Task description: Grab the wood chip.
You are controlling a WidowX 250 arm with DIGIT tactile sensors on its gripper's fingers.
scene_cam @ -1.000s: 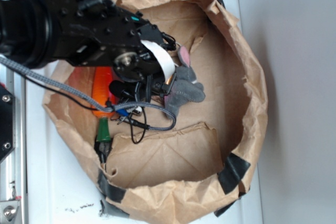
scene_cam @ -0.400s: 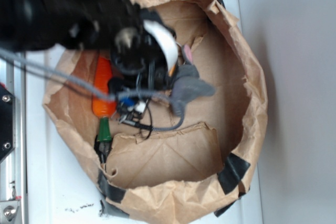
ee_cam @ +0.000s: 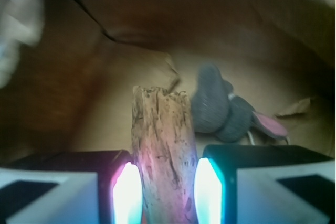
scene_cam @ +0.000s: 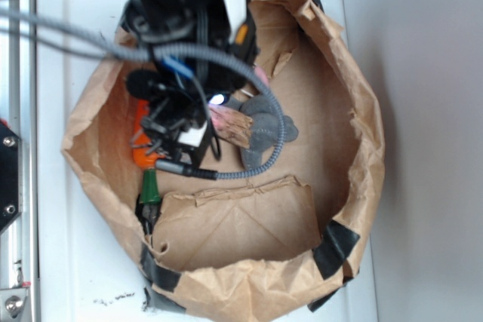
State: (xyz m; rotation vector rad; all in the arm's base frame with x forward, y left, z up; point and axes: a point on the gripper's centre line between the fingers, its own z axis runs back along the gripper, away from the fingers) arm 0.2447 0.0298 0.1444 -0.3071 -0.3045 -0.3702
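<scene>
While clamped on wood chip (ee_cam: pixel 161 150) | pincer (ee_cam: pixel 161 192) | no readable writing

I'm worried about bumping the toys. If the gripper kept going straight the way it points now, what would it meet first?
Probably the plush elephant, just beyond the held wood chip, though depth is unclear.

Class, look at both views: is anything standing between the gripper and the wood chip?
Nothing visible does. The wood chip already sits between the gripper's two fingers. The elephant lies behind it.
</scene>
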